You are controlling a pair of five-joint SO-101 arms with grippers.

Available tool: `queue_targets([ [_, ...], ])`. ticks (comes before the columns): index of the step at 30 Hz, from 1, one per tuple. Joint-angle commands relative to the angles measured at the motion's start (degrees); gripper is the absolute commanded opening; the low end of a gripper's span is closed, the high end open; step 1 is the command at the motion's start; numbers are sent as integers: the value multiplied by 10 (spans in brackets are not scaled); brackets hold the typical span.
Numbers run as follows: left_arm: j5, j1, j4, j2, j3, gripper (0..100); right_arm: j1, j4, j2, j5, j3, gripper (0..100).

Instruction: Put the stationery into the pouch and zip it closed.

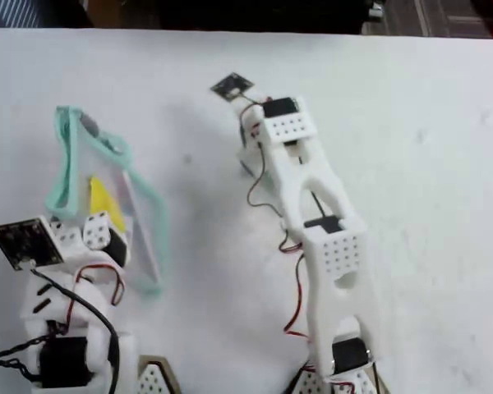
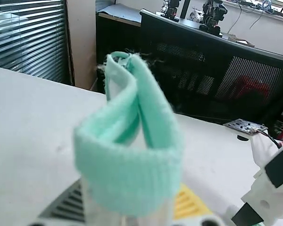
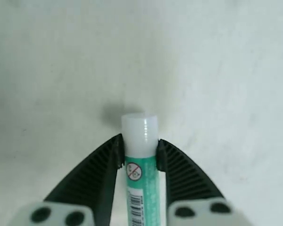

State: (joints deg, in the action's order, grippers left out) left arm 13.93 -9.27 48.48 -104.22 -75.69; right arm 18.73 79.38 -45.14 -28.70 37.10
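A clear pouch with a mint green fabric rim (image 1: 107, 148) lies at the left of the table, and my left gripper's yellow finger (image 1: 103, 201) shows through it. My left gripper (image 1: 107, 234) is at the pouch's near end, shut on it. In the left wrist view the rim (image 2: 132, 155) stands up in a loop right in front of the camera, with the yellow finger (image 2: 191, 202) beside it. My right gripper (image 3: 139, 146) points down at the table, shut on a white-capped glue stick (image 3: 139, 129) with a green label. The right arm (image 1: 312, 197) hides the stick from above.
The white table (image 1: 411, 123) is bare to the right of the right arm and between the two arms. A small circuit board (image 1: 232, 84) sticks out from the right wrist. Beyond the table's far edge stands dark furniture (image 2: 217, 70).
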Motion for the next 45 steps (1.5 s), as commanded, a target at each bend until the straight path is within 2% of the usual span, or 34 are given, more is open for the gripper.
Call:
queue_targets([
  [1, 5, 42, -23, -5, 25, 24, 4, 54, 32, -5, 57, 18],
  [5, 4, 136, -24, -5, 29, 24, -15, 141, 84, -5, 128, 17],
  [10, -118, 277, -34, -5, 25, 24, -54, 192, 168, -1, 181, 17],
  [12, -133, 319, -34, -5, 29, 24, -70, 192, 221, 0, 180, 17],
  [16, -131, 365, -23, -5, 29, 23, -87, 192, 344, 9, 180, 17],
  [21, -133, 422, 13, -5, 29, 23, -79, 191, 512, 84, 180, 17],
  [26, -133, 433, 10, -5, 13, 24, -22, 191, 647, 153, 180, 17],
  [32, -133, 433, 10, -5, -17, 24, 50, 191, 732, 169, 179, 17],
  [37, -132, 436, 14, -5, -15, 25, 58, 192, 774, 181, 172, 17],
  [39, -129, 436, 17, -5, -15, 64, 58, 192, 795, 181, 144, 17],
  [43, -114, 436, 76, -5, 6, 240, 61, 172, 839, 182, 41, 17],
  [45, -99, 434, 103, -5, 27, 248, 61, 132, 860, 183, -14, 17],
])
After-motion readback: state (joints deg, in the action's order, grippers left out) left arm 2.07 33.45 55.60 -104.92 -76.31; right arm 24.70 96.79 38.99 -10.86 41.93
